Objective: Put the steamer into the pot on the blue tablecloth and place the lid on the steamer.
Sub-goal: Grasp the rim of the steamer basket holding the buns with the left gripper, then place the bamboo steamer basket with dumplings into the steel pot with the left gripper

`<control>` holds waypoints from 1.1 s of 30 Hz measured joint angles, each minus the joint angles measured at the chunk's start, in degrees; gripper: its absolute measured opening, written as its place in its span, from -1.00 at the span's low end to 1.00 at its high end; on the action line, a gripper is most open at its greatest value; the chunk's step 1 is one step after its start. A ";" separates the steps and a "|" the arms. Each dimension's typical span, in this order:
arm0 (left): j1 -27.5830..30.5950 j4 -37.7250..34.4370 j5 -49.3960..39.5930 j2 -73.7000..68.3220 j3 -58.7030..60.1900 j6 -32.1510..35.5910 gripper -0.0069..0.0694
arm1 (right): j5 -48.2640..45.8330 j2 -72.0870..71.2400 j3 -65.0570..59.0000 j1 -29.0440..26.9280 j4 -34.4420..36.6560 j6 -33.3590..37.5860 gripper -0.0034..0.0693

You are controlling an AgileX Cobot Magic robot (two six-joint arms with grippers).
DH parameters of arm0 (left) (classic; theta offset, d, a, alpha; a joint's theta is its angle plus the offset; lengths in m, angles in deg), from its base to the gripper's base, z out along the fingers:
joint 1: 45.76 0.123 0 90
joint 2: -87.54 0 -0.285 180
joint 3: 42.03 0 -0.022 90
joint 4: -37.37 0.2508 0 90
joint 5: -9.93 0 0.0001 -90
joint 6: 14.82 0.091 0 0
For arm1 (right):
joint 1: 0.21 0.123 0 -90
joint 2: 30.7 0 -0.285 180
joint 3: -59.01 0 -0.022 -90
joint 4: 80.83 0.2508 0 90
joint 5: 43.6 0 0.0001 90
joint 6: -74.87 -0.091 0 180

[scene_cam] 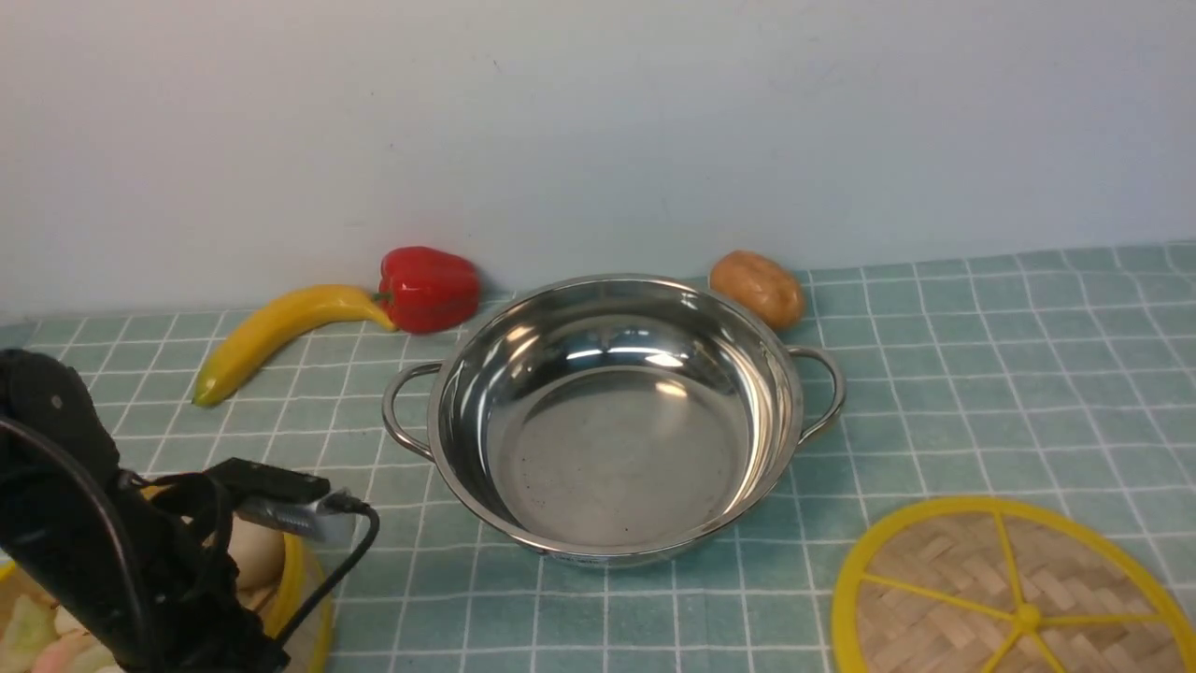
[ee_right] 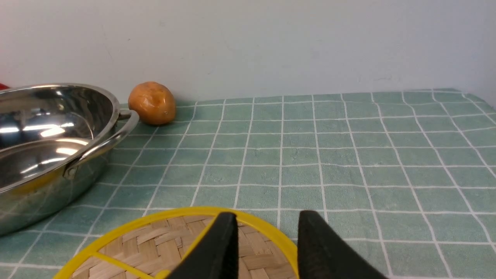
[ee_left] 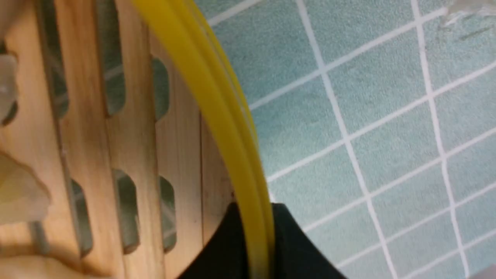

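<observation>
Between left jaws — steamer (ee_left: 186, 147) rim, clamped, lid (ee_right: 155, 248) under right jaws

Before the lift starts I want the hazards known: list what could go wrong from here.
1. The left gripper pinches only one spot on the yellow rim of the round bamboo steamer; lifted, it may tilt and spill its pale toy buns.
2. The wide shiny steel pot turns a looped side handle toward the steamer; the basket could catch on it.
</observation>
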 joint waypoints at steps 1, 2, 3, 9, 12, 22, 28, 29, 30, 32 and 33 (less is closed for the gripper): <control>-0.41 1.09 -1.80 0.00 -1.62 -0.98 -0.74 | 0.00 0.00 0.00 0.00 0.00 0.00 -0.24; -1.07 2.40 -3.93 0.00 -3.78 -1.84 -0.74 | 0.00 0.00 0.00 0.00 0.00 0.00 -0.24; -1.48 3.02 -4.95 -0.04 -4.93 -2.36 -0.74 | 0.00 0.00 0.00 0.00 0.00 0.00 -0.24; -7.54 6.92 -8.62 -0.37 -17.30 -5.25 -0.73 | 0.00 0.00 0.00 0.00 0.00 0.00 -0.24; -11.53 9.24 -8.17 -0.37 -25.04 -6.09 -0.73 | 0.00 0.00 0.00 0.00 0.00 0.00 -0.24; -24.80 10.25 -8.62 -3.63 -40.06 -5.53 -0.73 | 0.00 0.00 0.00 0.00 0.00 0.00 -0.24; -32.42 12.13 -9.18 -9.92 -42.92 -3.03 -0.73 | 0.00 0.00 0.00 0.00 0.00 0.00 -0.24; -34.33 13.27 -9.39 -12.26 -43.57 -1.73 -0.73 | 0.00 0.00 0.00 0.00 0.00 0.00 -0.24; -35.36 13.70 -9.45 -13.47 -43.75 -1.17 -0.73 | 0.00 0.00 0.00 0.00 0.00 0.00 -0.24; -36.87 14.89 -9.45 -15.25 -44.05 -0.61 -0.73 | 0.00 0.00 0.00 0.00 0.00 0.00 -0.24; -37.75 15.55 -9.38 -16.26 -44.11 -0.48 -0.73 | 0.00 0.00 0.00 0.00 0.00 0.00 -0.24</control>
